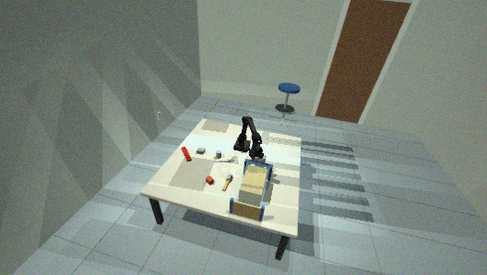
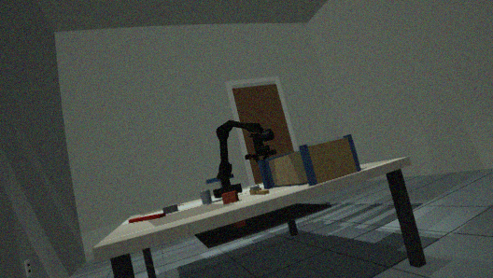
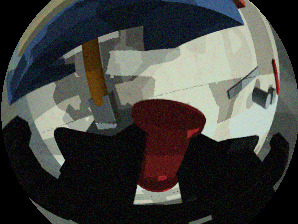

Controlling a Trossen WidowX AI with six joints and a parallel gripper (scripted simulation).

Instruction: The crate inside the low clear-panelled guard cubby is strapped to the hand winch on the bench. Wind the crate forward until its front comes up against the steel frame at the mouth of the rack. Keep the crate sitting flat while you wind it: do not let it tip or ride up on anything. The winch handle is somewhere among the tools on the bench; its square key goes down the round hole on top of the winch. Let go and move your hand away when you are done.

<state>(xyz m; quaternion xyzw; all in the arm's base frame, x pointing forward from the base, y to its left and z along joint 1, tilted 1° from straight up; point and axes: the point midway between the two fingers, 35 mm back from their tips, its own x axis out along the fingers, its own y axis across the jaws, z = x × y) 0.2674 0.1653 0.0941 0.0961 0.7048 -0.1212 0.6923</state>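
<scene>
My gripper (image 1: 256,156) (image 2: 261,155) (image 3: 157,120) is shut on the red knob (image 3: 167,117) of the winch handle, just outside the cubby mouth. The handle's arm and key are hidden, so I cannot tell whether the key sits in the winch. An orange strap (image 3: 94,70) runs to a grey part of the winch (image 3: 105,112), left of the fingers in the wrist view; the rest is hidden. The tan crate (image 1: 255,177) (image 2: 287,170) looks flat inside the cubby. The blue frame (image 1: 258,164) stands at the mouth; I cannot make out the gap to the crate.
A hammer (image 1: 227,181), a red block (image 1: 209,180) (image 2: 230,197), a grey cylinder (image 1: 219,154) (image 2: 205,197), a flat grey tool (image 1: 223,161) (image 3: 242,82), a grey block (image 1: 201,150) and a red bar (image 1: 185,154) (image 2: 147,217) lie to one side of the cubby.
</scene>
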